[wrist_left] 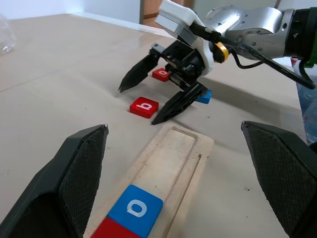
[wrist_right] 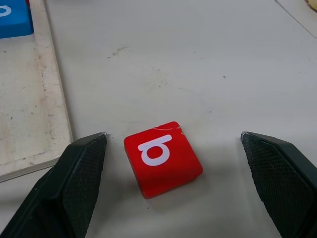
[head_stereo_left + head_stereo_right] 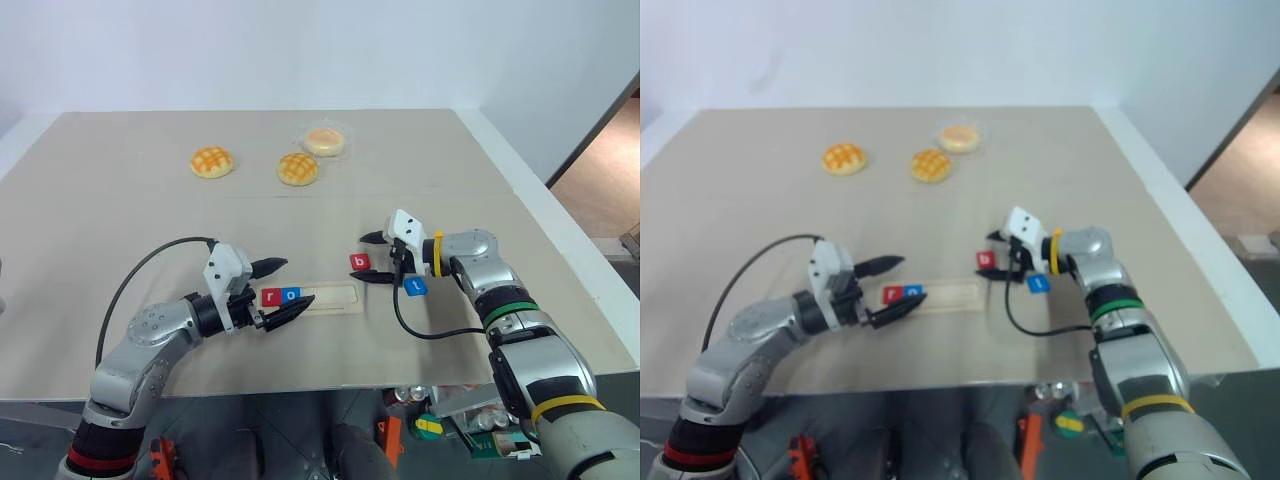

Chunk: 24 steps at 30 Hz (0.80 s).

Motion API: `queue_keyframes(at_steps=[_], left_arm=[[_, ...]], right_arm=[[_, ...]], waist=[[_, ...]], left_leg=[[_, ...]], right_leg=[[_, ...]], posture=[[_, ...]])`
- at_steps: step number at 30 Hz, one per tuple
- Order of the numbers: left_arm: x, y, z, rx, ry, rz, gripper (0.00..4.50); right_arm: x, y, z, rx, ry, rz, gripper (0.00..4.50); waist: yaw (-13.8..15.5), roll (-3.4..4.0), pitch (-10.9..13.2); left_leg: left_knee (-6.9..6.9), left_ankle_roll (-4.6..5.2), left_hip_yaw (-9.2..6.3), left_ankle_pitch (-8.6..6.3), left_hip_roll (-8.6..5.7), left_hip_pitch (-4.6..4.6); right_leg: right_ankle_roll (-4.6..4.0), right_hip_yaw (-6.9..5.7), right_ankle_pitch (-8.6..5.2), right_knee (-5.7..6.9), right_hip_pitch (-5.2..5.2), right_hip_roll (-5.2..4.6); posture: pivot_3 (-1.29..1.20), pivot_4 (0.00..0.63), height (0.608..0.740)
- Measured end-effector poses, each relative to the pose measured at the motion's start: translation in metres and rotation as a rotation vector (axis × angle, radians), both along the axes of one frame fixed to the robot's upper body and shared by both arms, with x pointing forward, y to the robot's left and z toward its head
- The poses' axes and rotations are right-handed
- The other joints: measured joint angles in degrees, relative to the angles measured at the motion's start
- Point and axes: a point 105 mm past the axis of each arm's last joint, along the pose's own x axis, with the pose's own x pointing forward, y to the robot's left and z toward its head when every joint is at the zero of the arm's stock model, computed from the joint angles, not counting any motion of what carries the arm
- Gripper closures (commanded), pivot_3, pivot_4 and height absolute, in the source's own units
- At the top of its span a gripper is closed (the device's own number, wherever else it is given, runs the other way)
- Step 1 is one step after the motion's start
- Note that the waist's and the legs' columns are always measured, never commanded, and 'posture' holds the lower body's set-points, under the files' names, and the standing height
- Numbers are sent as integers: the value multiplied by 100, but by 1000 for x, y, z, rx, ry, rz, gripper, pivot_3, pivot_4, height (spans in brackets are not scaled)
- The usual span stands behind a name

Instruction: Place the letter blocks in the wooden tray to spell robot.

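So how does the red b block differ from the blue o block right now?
The b block is red; the o block is blue. The b block lies loose on the table, between the open right gripper's fingers, while the o block sits in the tray groove, next to the red r block. Both are small square tiles with a white letter, lying flat.

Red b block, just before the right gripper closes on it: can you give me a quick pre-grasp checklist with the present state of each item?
1. Right gripper open: ok.
2. Red b block between its fingers: ok, flat on the table, untouched.
3. Third slot in wooden tray free: ok; red r block and blue o block fill the first two.
4. Left gripper clear of the b: ok, open at the tray's filled end.
5. Blue t block and a second red block near the right gripper: cannot tell if they will be bumped.
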Motion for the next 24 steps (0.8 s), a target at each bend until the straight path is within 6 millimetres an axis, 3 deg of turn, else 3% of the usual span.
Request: queue_keyframes(at_steps=[24], left_arm=[[0, -3, -2, -3, 25, -7, 25]], right_arm=[[1, -4, -6, 51, 42, -90, 258]], waist=[[-4, 0, 0]], left_leg=[[0, 0, -1, 0, 1, 41]], right_leg=[[0, 0, -1, 0, 37, 2]], posture=[[0, 150, 740]])
